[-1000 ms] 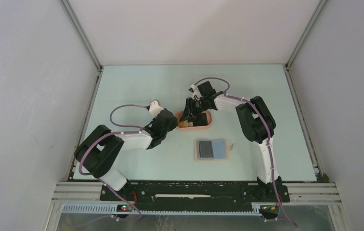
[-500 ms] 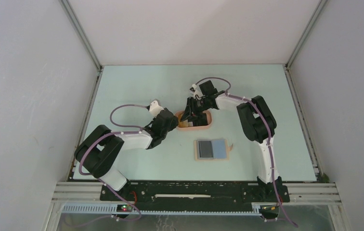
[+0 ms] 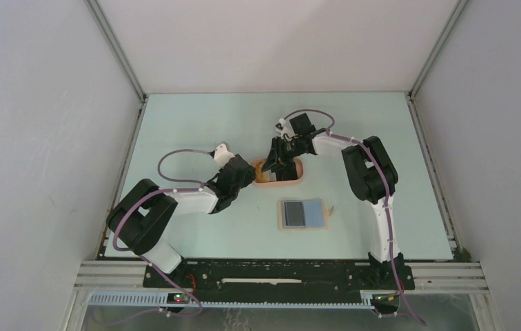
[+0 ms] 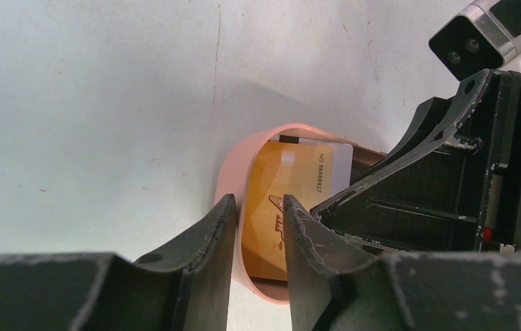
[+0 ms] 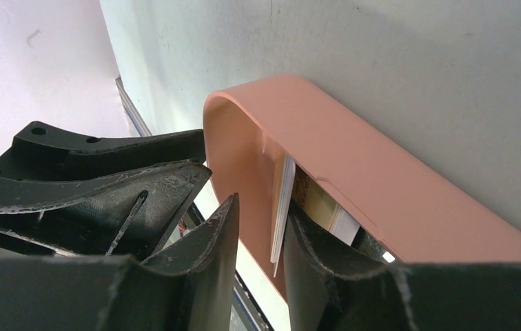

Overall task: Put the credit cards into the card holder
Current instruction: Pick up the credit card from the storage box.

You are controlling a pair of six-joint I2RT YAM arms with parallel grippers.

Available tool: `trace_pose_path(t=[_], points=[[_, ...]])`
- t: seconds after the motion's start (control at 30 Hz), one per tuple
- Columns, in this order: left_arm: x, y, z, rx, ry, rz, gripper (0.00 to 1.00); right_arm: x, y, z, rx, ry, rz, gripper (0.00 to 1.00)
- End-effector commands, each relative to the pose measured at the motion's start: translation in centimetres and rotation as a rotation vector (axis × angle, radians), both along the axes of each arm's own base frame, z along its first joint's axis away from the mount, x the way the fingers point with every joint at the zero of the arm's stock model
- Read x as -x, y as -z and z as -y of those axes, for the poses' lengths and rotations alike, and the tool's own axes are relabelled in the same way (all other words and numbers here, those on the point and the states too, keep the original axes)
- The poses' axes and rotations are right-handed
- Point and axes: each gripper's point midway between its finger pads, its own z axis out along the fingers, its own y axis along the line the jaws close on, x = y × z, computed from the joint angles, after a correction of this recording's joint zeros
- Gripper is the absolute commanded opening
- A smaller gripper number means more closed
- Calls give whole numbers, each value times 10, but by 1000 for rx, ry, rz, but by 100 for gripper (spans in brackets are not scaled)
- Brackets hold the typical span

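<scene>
Task partway, by the look of it. Card holder [image 3: 304, 214] lies open and flat on the bench [image 3: 196, 124], nearer the arm bases than the salmon-pink tray [image 3: 296, 183] and apart from it. It shows a grey panel and a pale blue one, probably cards already seated, though the top view is too small to be sure. The remaining credit cards [image 4: 275, 207] stand on edge inside the tray, so at least a few are left to move. Left claw [image 4: 258, 207] straddles the tray's end wall, one finger outside and one inside. Its jaws are narrowly apart, with a gap visible beside the wall, so it looks like loose bracing rather than a firm clamp, and it holds no card. Right claw [image 5: 260, 221] reaches into the tray from the other side. Its jaws are a slit apart around the upright edge of a pale card [image 5: 280, 207], which sits close to one finger with a gap at the other; no grip confirmed. Judged step: pulling the next card out of the tray. Writing: the orange card [image 4: 266, 181] carries a pale strip printed "NO" and a run of digits, roughly 8888927, last figures uncertain. It also has a brown emblem, partly hidden by the finger. No brand readable on tray or holder.
</scene>
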Motion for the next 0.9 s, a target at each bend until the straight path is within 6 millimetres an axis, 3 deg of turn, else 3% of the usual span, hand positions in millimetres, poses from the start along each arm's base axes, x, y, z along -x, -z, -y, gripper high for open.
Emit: trace_pose_path(t=[0.0,0.3,0.87], points=[[-1,-8,5,10,24,33,36,-3,-28,0,-46,-21,62,37],[-1,-8,6,9,29,34,37,-6,-29,10,-42,-5,65,36],[-1,-9,7,7,37,35,37,-9,-26,19,-41,13,48,24]])
